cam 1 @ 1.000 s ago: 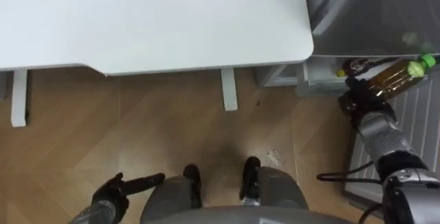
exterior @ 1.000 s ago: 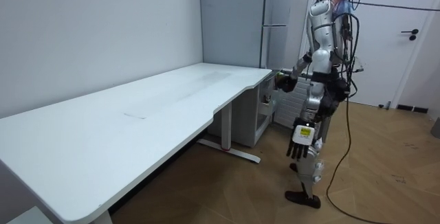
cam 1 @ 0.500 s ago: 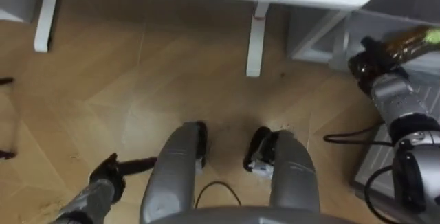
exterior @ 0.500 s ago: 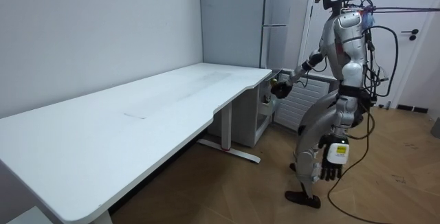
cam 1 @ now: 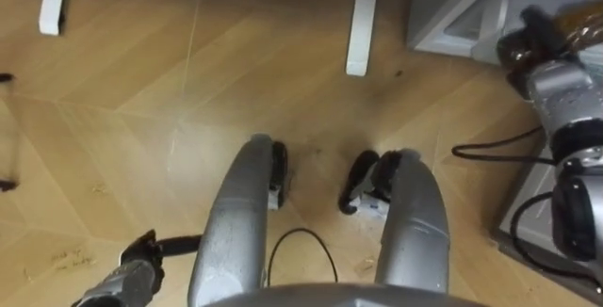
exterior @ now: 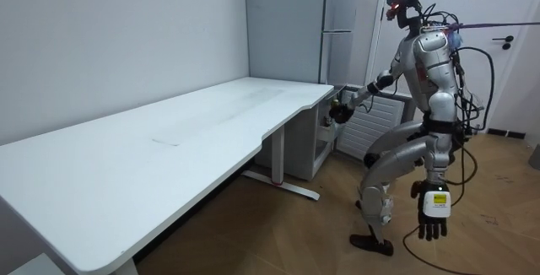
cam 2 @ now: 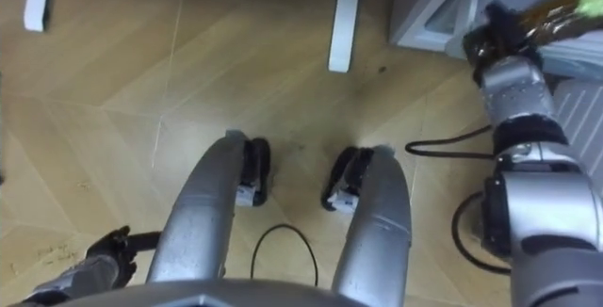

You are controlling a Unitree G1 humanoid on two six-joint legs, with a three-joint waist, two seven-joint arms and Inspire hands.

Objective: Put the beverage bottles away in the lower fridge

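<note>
One drink bottle (cam 2: 556,10) lay in the grip of my right hand (cam 2: 492,39), whose dark fingers (cam 2: 504,17) were curled round its lower end. The bottle's long axis ran close to level. It stuck out beyond my fingers to my right and a little ahead, with the green cap (cam 2: 591,2) at the far end, away from my wrist. The amber drink showed through its side between fingers and cap.

Just beside those fingers, on my left, stood a pale grey frame (cam 1: 452,10). Further left of it was a white desk leg (cam 2: 341,24) planted on the wooden floor (cam 1: 141,109). I could not tell whether the bottle touched the frame.

My left hand (cam 1: 139,255) hung low at my side, well apart from the bottle. Its fingers (cam 1: 184,245) were loose and stretched out, holding nothing. In the room view the same hand (exterior: 432,216) dangled beside my thigh with the fingers pointing down.

That view also showed me with both knees bent deeply at the end of the long white desk (exterior: 169,132). My right arm reached towards the room view's left, so the hand with the bottle was near the desk's corner. The tall grey fridge (exterior: 342,13) rose behind it against the wall.
</note>
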